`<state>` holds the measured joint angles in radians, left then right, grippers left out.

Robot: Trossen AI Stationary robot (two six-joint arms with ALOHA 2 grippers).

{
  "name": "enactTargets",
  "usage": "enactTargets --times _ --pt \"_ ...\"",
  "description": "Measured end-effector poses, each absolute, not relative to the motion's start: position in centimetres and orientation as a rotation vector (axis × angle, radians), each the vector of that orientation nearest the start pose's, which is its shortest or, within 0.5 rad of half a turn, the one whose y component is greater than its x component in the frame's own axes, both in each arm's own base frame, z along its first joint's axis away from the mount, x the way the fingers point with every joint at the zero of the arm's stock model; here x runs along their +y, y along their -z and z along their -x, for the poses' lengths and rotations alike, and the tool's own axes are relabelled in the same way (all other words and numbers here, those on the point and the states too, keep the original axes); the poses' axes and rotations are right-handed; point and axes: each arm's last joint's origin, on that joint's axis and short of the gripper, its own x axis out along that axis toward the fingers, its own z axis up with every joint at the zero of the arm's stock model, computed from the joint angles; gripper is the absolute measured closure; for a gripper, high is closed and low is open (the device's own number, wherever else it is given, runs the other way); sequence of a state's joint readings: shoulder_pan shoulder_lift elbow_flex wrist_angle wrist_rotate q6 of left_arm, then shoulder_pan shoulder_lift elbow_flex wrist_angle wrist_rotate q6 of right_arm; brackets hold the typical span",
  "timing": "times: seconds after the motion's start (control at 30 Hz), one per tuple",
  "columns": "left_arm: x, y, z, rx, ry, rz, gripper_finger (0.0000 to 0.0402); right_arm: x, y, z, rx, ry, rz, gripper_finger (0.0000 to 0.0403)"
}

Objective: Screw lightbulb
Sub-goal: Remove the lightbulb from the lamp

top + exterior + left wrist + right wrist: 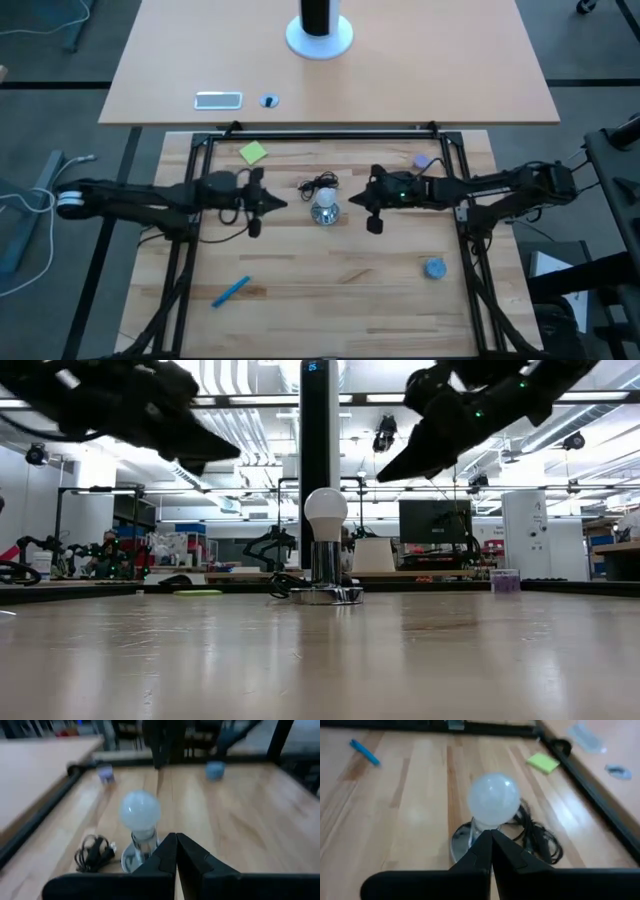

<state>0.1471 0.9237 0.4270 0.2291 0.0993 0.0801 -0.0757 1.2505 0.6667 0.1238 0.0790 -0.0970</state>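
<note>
The white lightbulb [325, 512] stands upright, its base down in the round shiny metal socket [326, 592] at the table's middle [324, 212]. It also shows in the left wrist view [140, 811] and the right wrist view [493, 800]. My left gripper [270, 203] is shut, in the air a little left of the bulb. My right gripper [357, 203] is shut, in the air a little right of it. Neither touches the bulb.
The socket's black cord [318, 184] lies coiled just behind it. A blue-grey round cap [434, 268] lies at the near right, a blue pen [230, 291] at the near left, a yellow-green note [253, 152] at the far left, a small purple thing [421, 161] at the far right.
</note>
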Motion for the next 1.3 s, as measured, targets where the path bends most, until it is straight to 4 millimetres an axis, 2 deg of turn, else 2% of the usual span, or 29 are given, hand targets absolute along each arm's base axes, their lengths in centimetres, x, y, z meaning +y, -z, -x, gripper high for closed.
enactTargets --times 0.27,0.63,0.8,0.97,1.13,1.3 --pt "2.1 -20.4 -15.8 0.146 -0.053 -0.004 0.0401 -2.0 -22.4 -23.5 0.304 0.128 0.104 0.0403" --pt "1.6 -20.3 -12.9 0.004 -0.043 -0.023 0.0401 -1.8 -22.0 -20.5 0.239 0.134 0.09 0.0403" --pt "1.5 -19.8 -12.2 -0.032 -0.042 -0.048 0.0401 -1.7 -21.9 -19.3 0.182 0.136 0.102 0.0403" --pt "1.4 -18.0 -11.8 0.017 -0.04 -0.048 0.0401 -1.6 -21.0 -18.0 0.086 0.141 0.098 0.0403" --pt "1.4 -16.8 -11.6 0.026 -0.052 -0.042 0.0401 -1.5 -20.0 -16.9 0.075 0.143 0.076 0.0403" --pt "1.5 -17.3 -11.5 -0.016 -0.061 -0.033 0.0401 -1.5 -20.0 -16.4 0.057 0.154 0.061 0.0403"
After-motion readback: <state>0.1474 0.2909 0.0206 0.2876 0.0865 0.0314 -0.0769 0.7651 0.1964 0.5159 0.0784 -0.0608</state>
